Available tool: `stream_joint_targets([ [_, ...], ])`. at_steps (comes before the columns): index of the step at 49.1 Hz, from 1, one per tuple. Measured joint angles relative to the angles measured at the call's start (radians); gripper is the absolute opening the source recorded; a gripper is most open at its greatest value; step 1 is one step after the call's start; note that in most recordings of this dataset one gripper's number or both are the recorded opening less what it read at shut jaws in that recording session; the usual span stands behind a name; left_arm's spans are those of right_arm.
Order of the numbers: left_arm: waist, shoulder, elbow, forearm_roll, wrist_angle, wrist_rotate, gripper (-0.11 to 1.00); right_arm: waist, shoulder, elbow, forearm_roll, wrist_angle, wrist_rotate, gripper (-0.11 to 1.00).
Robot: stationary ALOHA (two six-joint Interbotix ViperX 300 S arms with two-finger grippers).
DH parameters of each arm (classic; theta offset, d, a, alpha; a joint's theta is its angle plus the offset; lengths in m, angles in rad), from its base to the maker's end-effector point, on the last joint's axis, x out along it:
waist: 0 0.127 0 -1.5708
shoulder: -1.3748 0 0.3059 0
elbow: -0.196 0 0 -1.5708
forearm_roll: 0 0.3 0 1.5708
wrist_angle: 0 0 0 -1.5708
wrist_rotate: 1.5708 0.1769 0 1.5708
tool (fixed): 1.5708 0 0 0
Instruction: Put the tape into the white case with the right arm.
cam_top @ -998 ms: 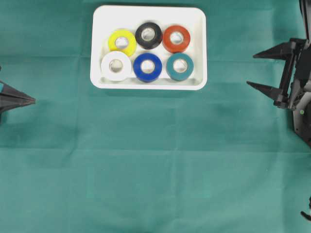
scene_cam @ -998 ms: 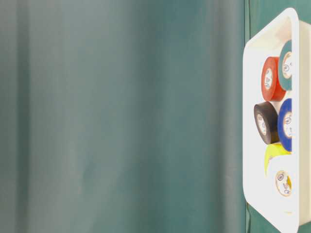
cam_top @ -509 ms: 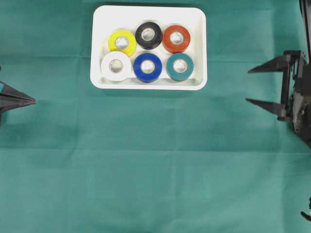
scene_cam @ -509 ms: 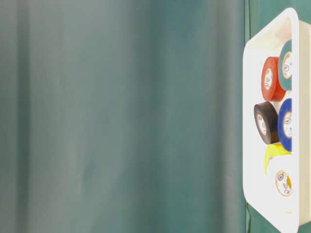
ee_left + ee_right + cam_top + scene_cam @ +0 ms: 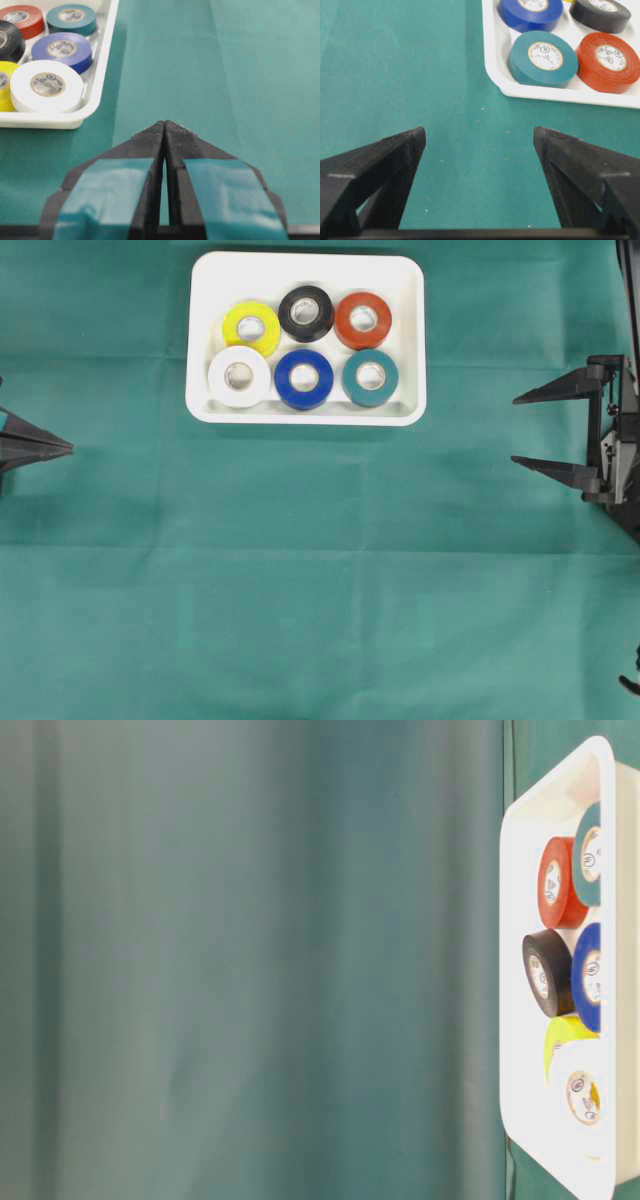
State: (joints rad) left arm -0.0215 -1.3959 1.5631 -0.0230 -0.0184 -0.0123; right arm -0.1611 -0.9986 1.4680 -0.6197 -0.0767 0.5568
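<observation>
Along the bench's [image 5: 320,620] side edges, over its green cloth, two black grippers face inward. At the left edge the left gripper [image 5: 66,447], marked with teal bands, has its fingers [image 5: 150,137] pressed together on nothing. At the right edge the right gripper [image 5: 515,429] on the right arm [image 5: 625,455] spreads its two pointed fingers [image 5: 550,390] wide, empty, well apart from the white case [image 5: 305,410]. Farther back, near the bench's far edge, the white case holds six tape rolls in two rows: white tape [image 5: 239,376], blue tape [image 5: 304,378] and teal tape [image 5: 370,377] nearer, yellow tape [image 5: 251,327], black tape [image 5: 306,312] and red tape [image 5: 363,320] behind.
</observation>
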Motion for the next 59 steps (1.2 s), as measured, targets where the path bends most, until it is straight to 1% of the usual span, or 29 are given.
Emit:
stream_joint_targets([
  [12,0.002,0.0,-0.002,0.002,0.0,0.0,0.0,0.0,-0.046,0.035,0.0,-0.055,-0.003,0.7],
  [28,0.0,0.0,0.0,0.0,0.0,0.0,0.0,0.002,-0.156,0.089,-0.002,-0.071,-0.008,0.7],
  [34,0.0,0.0,0.003,0.002,0.0,-0.002,0.0,0.002,-0.195,0.092,0.0,-0.072,-0.005,0.7],
  [51,0.003,0.0,0.012,0.0,0.0,0.008,0.0,0.002,-0.206,0.094,-0.002,-0.074,-0.005,0.69],
  [59,0.021,0.0,0.012,0.0,0.0,0.009,0.0,0.002,-0.206,0.094,0.0,-0.074,-0.003,0.69],
])
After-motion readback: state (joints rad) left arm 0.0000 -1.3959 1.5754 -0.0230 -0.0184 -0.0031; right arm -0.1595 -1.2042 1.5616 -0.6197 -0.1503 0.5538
